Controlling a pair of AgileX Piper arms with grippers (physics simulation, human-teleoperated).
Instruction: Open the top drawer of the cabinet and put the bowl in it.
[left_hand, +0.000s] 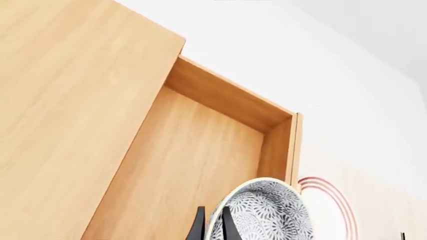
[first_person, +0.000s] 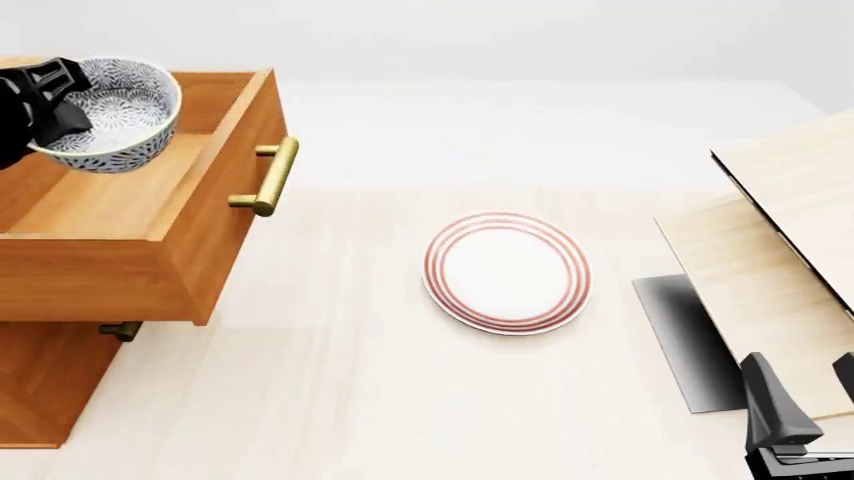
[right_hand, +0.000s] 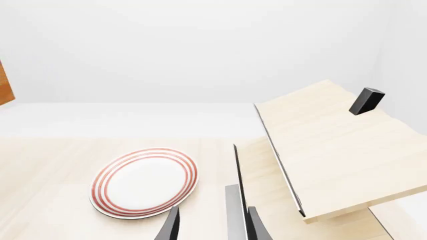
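Bowl (first_person: 110, 113) in left pincer (first_person: 51, 105) hangs over open top drawer (first_person: 160, 225).

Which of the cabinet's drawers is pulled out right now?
The top drawer, under the bowl that the left gripper holds. Below it only a second brass handle peeks out, so that drawer sits further in.

Red-ringed white plate (first_person: 507, 271) on table (first_person: 347, 380), pale wood unit (first_person: 787, 230) right
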